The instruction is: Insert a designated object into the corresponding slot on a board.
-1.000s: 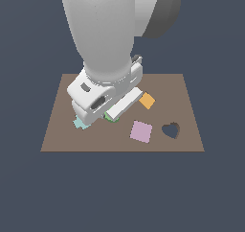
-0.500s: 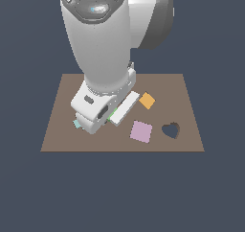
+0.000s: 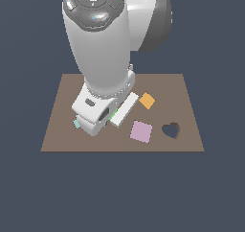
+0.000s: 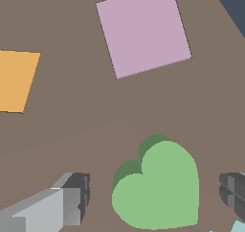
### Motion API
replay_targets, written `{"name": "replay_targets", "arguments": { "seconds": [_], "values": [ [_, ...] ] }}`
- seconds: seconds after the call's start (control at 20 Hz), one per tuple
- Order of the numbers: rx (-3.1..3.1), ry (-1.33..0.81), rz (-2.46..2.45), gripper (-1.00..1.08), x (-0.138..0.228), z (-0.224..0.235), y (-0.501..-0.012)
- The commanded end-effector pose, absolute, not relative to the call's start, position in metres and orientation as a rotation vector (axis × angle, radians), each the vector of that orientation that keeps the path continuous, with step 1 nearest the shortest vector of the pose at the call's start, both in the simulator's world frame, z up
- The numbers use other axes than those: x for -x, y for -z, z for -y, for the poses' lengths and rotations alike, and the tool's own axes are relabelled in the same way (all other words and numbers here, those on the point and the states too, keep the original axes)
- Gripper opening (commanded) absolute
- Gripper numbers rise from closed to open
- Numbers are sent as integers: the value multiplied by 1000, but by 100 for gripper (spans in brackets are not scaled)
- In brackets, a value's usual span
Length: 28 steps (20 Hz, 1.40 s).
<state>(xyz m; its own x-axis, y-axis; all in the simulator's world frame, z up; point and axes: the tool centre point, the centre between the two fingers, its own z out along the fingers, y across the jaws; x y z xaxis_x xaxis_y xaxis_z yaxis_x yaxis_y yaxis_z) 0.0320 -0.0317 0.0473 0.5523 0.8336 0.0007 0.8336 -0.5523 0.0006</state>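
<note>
Heart (image 4: 158,188) lies flat on the board (image 3: 186,89), well apart from the slot (image 3: 171,130). Hand (image 4: 153,197) is spread, fingers straddling the heart, ungripped. Grasp, transfer, insertion outstanding.

You see the arm (image 3: 103,49) as a fat, smooth, light-grey cylinder capped by a dark grey disc (image 3: 94,5), which carries pale raised segments, small white marks at its centre, a red dot at one edge and a green dot at the other. Behind it sits a rounded white shell with a dark grey joint cap (image 3: 158,22), and below the cylinder you find a blocky white hand housing (image 3: 98,112) with a dark oval recess. In the wrist view, your gripper (image 4: 155,195) shows one pale grey finger (image 4: 45,208) with a dark ridged pad (image 4: 79,192) and a second dark ridged pad at the far edge.
</note>
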Motion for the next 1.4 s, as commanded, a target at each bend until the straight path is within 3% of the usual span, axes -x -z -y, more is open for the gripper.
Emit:
{"name": "replay_targets", "arguments": {
  "seconds": [0.0,0.25,0.3,1.35],
  "values": [
    [-2767,0,-1489,100,-32,32,-40],
    [-2764,0,-1492,100,-32,31,-30],
    [-2764,0,-1492,-100,-32,31,-30],
    [-2742,1,-1534,-100,-35,30,-33]
  ]
}}
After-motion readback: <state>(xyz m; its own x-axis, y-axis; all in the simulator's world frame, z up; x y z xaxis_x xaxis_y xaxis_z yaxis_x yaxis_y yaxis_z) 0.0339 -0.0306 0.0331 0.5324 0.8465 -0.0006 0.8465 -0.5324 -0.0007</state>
